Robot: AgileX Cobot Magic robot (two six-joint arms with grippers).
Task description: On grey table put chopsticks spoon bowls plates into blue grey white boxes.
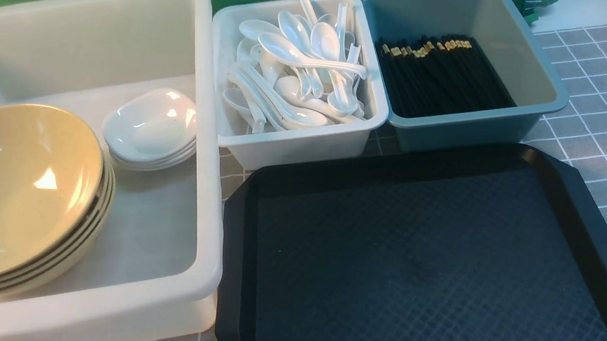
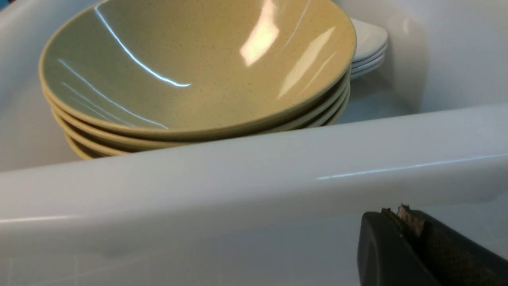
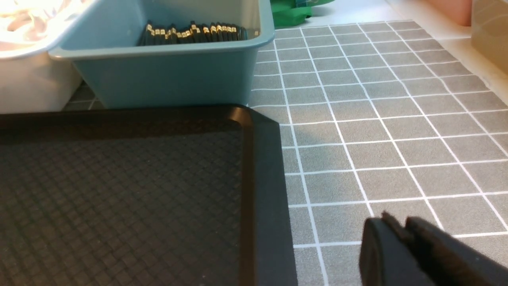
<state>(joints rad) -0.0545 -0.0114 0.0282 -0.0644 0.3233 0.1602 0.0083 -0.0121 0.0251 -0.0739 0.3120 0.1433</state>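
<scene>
Front view, from the left: the translucent white tub [image 1: 206, 146] holds a stack of olive-yellow bowls [image 1: 15, 187] and, just beside them toward the far wall, a small stack of white plates [image 1: 152, 126]. Next comes the white bin [image 1: 300, 137], piled with white spoons [image 1: 299, 65], some leaning on its far rim. To its right the blue-grey bin [image 1: 527, 65] holds the black chopsticks [image 1: 439, 76], lying side by side with their gold bands at the far end. The black tray [image 1: 418, 259] in front of both bins lies bare, so by my reading the sorting is finished or nearly so.

The likeliest trouble now is a knock: the left gripper [image 2: 401, 226] sits low, close against the tub's near wall, and a careless lift could catch the rim and jolt the bowls, which stand slightly off-centre in their stack. The heaped spoons could also slide if their bin is bumped.

As for pose, the left arm shows only as a dark corner at the front view's lower left, its jaws pressed together on nothing. The right gripper [image 3: 397, 230] hovers low above the grey surface [image 3: 377, 119] just right of the tray's corner, jaws all but together, empty.
</scene>
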